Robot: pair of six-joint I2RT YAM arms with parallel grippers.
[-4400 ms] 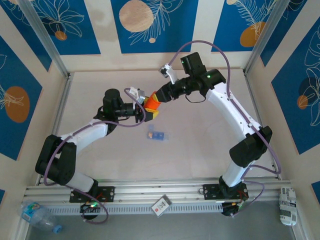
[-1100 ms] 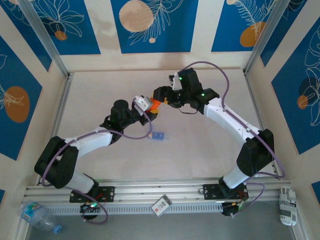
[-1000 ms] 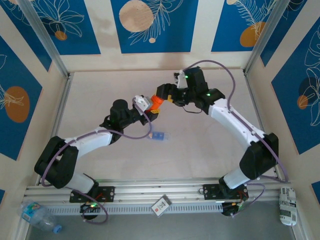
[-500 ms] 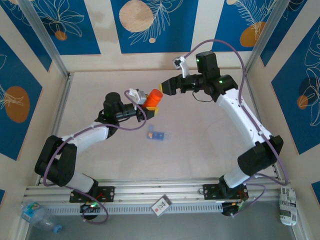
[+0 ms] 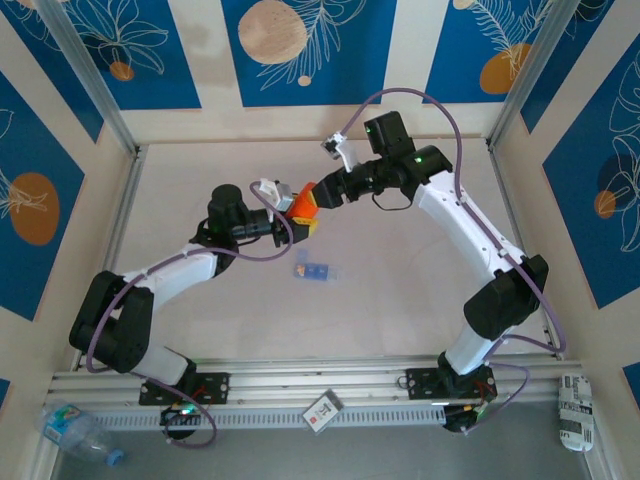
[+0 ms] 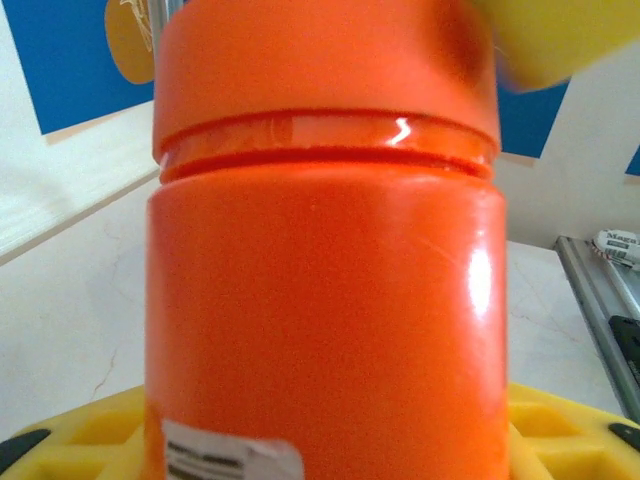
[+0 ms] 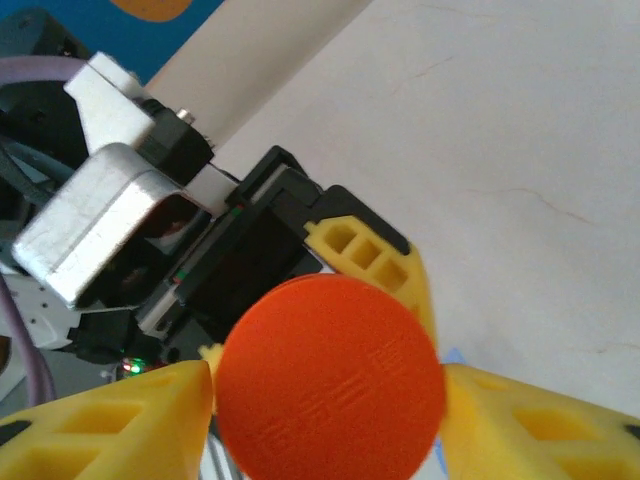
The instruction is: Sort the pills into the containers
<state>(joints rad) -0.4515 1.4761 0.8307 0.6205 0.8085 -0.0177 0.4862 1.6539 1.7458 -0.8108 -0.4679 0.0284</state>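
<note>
An orange pill bottle (image 5: 303,204) is held off the table with my left gripper (image 5: 294,215) shut around its body; in the left wrist view the bottle (image 6: 320,300) stands between my yellow fingers (image 6: 560,435). My right gripper (image 5: 323,189) meets it from the right. In the right wrist view the yellow fingers (image 7: 110,420) are at both sides of the round orange cap (image 7: 330,375). The pale-blue container strip (image 5: 315,270) lies on the table below the bottle, apart from both grippers. Some pills show in the left end of the strip.
Aluminium rails (image 5: 300,385) run along the near table edge and up both sides. A small card (image 5: 321,411) and a water bottle (image 5: 75,432) lie outside the front rail. Open table surface (image 5: 400,300) surrounds the container strip.
Half a second ago my right gripper stood back from the bottle, to its right. It has now moved in and is closing on the cap. The left gripper kept holding the bottle.
</note>
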